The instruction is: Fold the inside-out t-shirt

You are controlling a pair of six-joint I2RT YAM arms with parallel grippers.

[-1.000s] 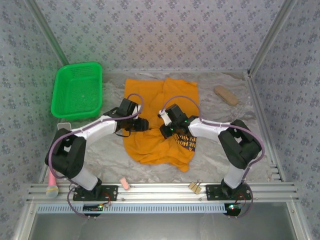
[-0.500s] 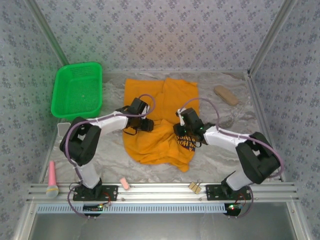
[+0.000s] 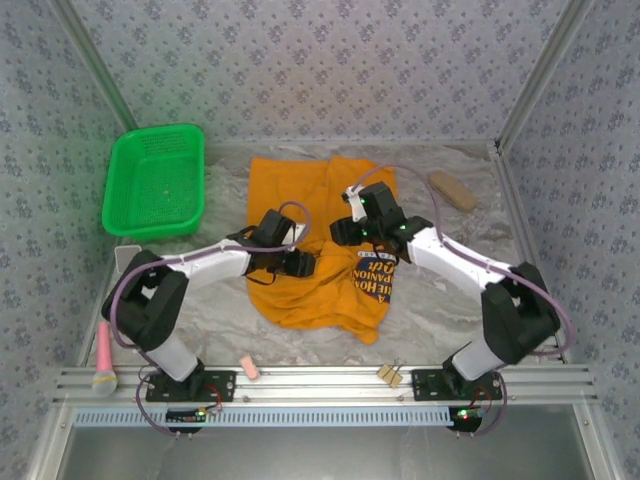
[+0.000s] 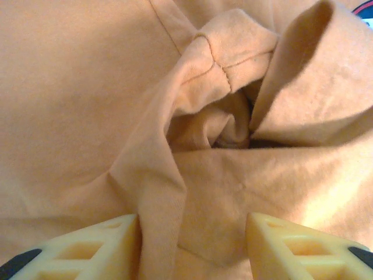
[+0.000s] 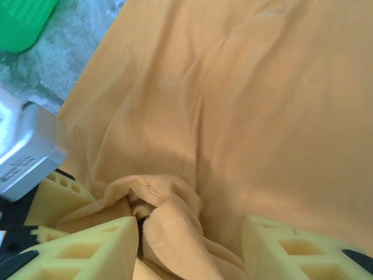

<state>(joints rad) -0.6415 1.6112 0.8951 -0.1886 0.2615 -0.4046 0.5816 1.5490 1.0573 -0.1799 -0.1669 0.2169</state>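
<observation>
Clearly the left gripper sits low and the right one higher over the inside-out t-shirt [image 3: 300, 185], which lies crumpled and partly spread on the wrinkled pale table cover [image 3: 450, 250] between the two arms. The left gripper [image 3: 300, 263] rests over the shirt's middle with its jaws apart. In its wrist view the yellow latticed fingers [image 4: 87, 248] straddle loose cloth, and a raised fold runs up beside the left-hand finger without being pinched. Just ahead of this gripper a stitched hem [image 4: 218, 61] bunches around a dark hollow.

The right gripper [image 3: 342, 232] is near the left one, slightly farther out over the shirt, and the two do not touch. Its jaws also stand apart. A small wad of gathered fabric [image 5: 169, 216] shows below, between its fingers [image 5: 297, 251], closer to the left-hand one, and nothing is clamped. Beyond that wad, smoother orange cloth spreads away from the gripper. The shirt's dark print with pale lettering [image 3: 375, 280] lies just behind this gripper, beside its forearm. A green plastic basket [image 3: 155, 180] stands well off to the left gripper's outer side.
</observation>
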